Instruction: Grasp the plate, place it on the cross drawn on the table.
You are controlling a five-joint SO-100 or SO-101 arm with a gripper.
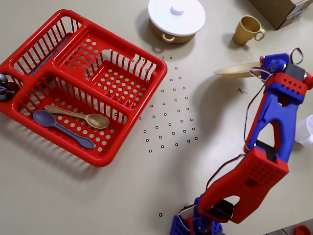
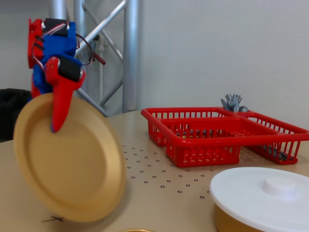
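My gripper (image 1: 260,70) is shut on the rim of the pale yellow-tan plate (image 1: 238,70) and holds it off the table, tilted almost on edge. In the fixed view the plate (image 2: 67,159) faces the camera, and one red finger (image 2: 59,106) lies across its front; the other finger is hidden behind it. The cross (image 1: 240,90) is a small grey mark on the beige table (image 1: 122,196), just below the plate in the overhead view. In the fixed view the cross (image 2: 53,219) lies under the plate's lower edge.
A red dish rack (image 1: 29,44) with two spoons stands at the left. A white-lidded pot (image 1: 176,17), a yellow mug (image 1: 248,30) and a cardboard box (image 1: 281,11) stand at the back. A white cup (image 1: 306,130) is at the right edge. Black dots (image 1: 171,117) mark the middle.
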